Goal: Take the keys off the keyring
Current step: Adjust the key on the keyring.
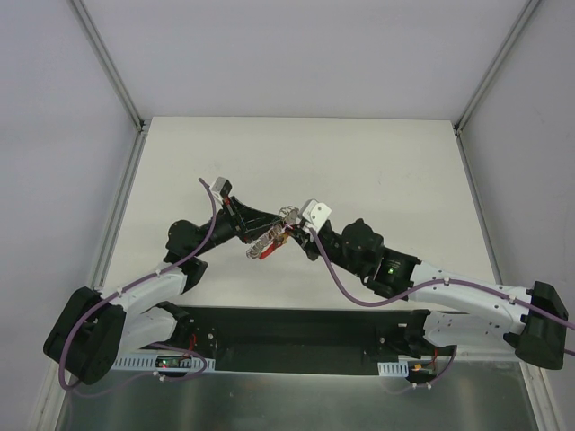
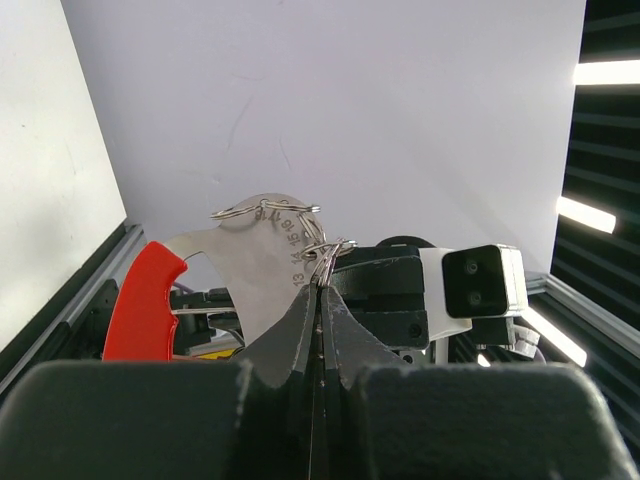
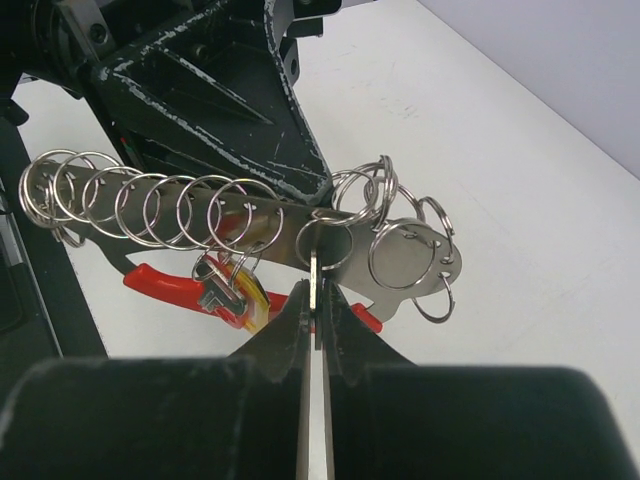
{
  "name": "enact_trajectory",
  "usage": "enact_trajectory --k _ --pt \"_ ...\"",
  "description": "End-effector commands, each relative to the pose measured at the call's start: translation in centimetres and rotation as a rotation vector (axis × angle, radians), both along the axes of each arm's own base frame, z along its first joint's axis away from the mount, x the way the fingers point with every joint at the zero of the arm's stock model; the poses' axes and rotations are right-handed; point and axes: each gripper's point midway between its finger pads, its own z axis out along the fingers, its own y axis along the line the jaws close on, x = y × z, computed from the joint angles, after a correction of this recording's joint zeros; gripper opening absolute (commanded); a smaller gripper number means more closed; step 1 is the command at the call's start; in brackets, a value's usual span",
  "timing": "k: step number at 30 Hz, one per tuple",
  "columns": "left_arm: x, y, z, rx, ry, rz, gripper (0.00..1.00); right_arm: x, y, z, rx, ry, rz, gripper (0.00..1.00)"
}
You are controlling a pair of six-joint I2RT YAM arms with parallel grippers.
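Observation:
Both grippers meet above the middle of the table. The keyring (image 3: 400,262) is a flat steel plate strung with several split rings, with a red plastic piece (image 3: 160,285) below it. My left gripper (image 2: 322,285) is shut on a split ring (image 2: 330,252) at the plate's edge (image 2: 255,265); the red piece (image 2: 145,300) shows to its left. My right gripper (image 3: 316,295) is shut on a thin key (image 3: 314,268) seen edge-on, hanging from a ring (image 3: 328,238). Another key (image 3: 215,292) with a yellow tag dangles further left. From above, the bunch (image 1: 272,238) hangs between the left gripper (image 1: 262,226) and the right gripper (image 1: 296,233).
The white tabletop (image 1: 377,162) lies under the grippers, with pale walls and metal rails (image 1: 112,63) around it. The right wrist's white camera block (image 2: 482,282) sits close behind the keyring. A black base strip (image 1: 296,328) runs along the near edge.

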Motion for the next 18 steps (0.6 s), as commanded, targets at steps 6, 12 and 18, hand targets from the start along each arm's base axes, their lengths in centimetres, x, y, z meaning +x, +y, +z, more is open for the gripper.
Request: enact_trajectory --k 6,12,18 --pt "-0.4 0.6 2.2 -0.060 -0.089 0.006 0.00 -0.9 1.0 2.3 0.030 -0.018 0.057 0.01" --pt "-0.3 0.6 2.0 -0.058 -0.088 0.005 0.00 -1.0 1.1 3.1 0.037 -0.033 0.059 0.01" --pt "-0.2 0.5 1.6 -0.068 -0.081 0.002 0.00 -0.9 0.7 3.6 0.046 -0.045 0.041 0.01"
